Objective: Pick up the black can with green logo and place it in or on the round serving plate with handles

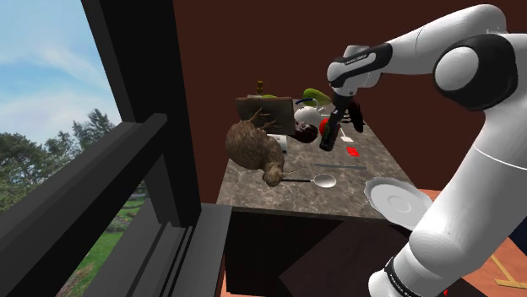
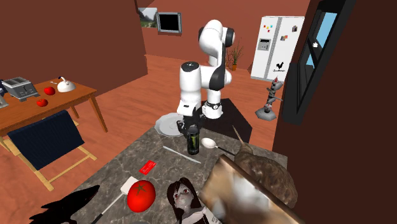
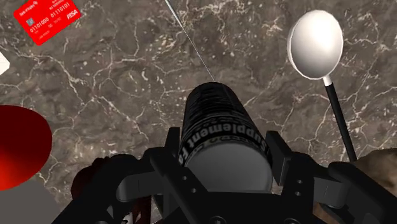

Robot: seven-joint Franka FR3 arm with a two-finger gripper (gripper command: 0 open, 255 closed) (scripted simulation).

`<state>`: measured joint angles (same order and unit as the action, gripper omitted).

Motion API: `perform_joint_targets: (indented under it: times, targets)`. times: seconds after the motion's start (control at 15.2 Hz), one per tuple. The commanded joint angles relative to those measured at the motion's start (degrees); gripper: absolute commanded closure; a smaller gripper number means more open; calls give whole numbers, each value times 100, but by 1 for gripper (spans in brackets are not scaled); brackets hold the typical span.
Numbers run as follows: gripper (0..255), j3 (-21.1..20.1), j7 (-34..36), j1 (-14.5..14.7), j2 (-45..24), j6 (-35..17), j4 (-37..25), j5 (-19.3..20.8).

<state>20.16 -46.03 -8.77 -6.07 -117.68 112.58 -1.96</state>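
Wrist view: fingers (image 3: 168, 156) clamped on the can (image 3: 216, 118), one on each side near its top end, so the gripper (image 3: 224, 143) has it grasped. The can's long axis runs away from the camera, in line with the fingers, so it's upright under the hand. White lettering on its black side.

Beneath it is the marble desk (image 3: 114, 83). Can't tell if the can's base touches the desk or sits just off it. A spoon (image 3: 315, 44) lies near on one side, a tomato (image 3: 19, 146) and a red card (image 3: 49, 19) on the other. A thin rod (image 3: 191, 38) crosses the desk beyond the can.

Second exterior view: the plate (image 2: 167, 125) lies just behind the can, toward the robot's stand, slightly to that view's left, bare, at the desk's edge. In the shoulder view it sits lower right of the gripper.

Judgement: grasp looks done. The next move is a lift, then a short pull back toward the stand and over the plate. The can should stay upright throughout. Nothing stands between the can and the plate.
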Motion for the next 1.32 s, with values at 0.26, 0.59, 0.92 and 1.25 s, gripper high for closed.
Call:
perform_joint_targets:
  times: [0.26, 0.59, 0.92, 1.25]
  targets:
    - [255, 233, -238, -216, 1117, -129, 1167, 461]
    - [255, 430, -461, -505, 1986, -88, 1927, 887]
    - [255, 643, -754, -883, 2810, 74, 2521, 1332]
    - [255, 888, -1143, -1331, 3562, 328, 2947, 1774]
